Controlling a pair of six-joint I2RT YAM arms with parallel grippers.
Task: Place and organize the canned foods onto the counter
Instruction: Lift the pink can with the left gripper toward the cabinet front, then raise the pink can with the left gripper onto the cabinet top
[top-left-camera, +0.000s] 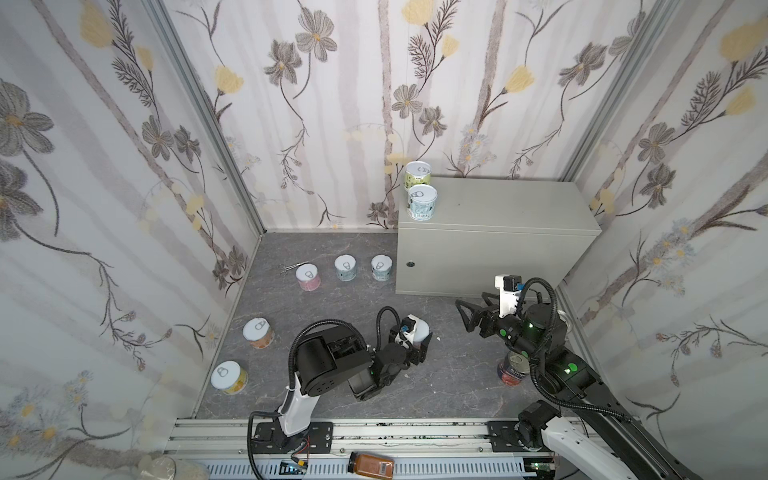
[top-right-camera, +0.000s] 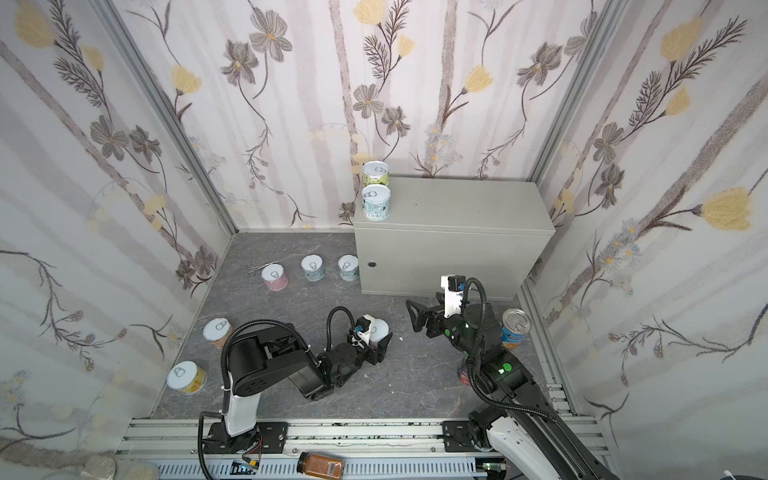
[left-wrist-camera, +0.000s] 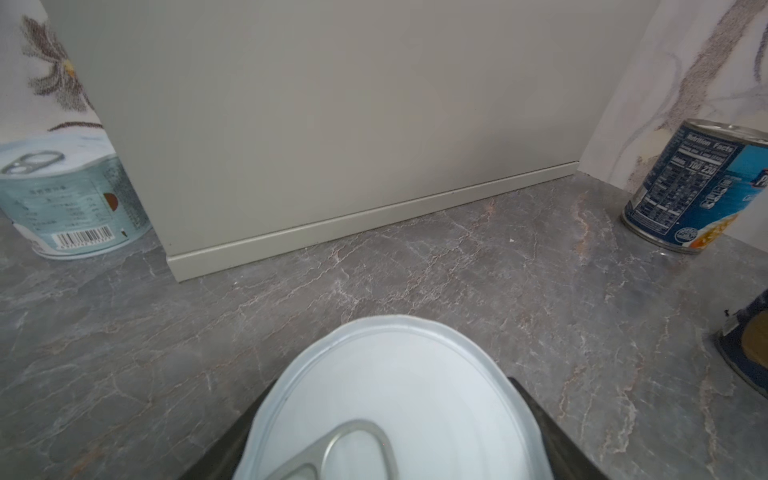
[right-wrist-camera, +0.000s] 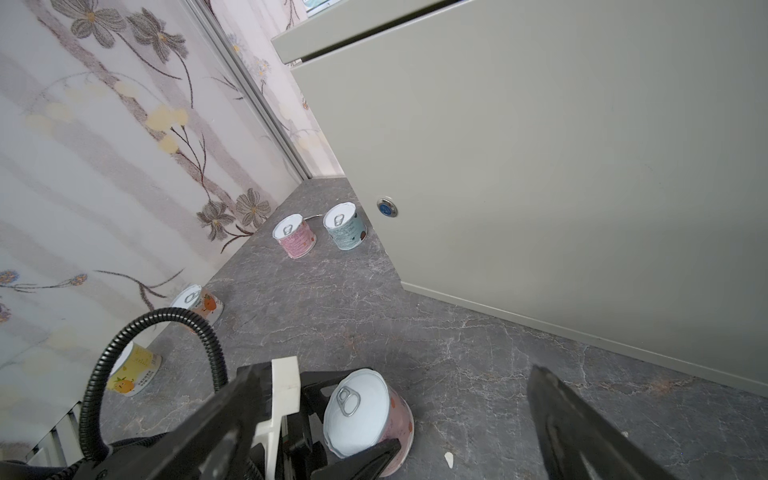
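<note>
My left claw (top-left-camera: 420, 338) pinches the upright pink can (right-wrist-camera: 361, 411); the desk (top-left-camera: 498, 203) top lies beyond and above it, rightward, nearer my spread, empty right claw (top-left-camera: 463, 316).

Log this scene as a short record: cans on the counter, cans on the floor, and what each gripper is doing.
counter: two cans at its left edge, green-labelled can behind pale blue can
floor: eight cans, including tall blue can by the right wall
left gripper: jaws closed on pink-labelled can, can at floor level
right gripper: open, empty, in front of the counter
</note>
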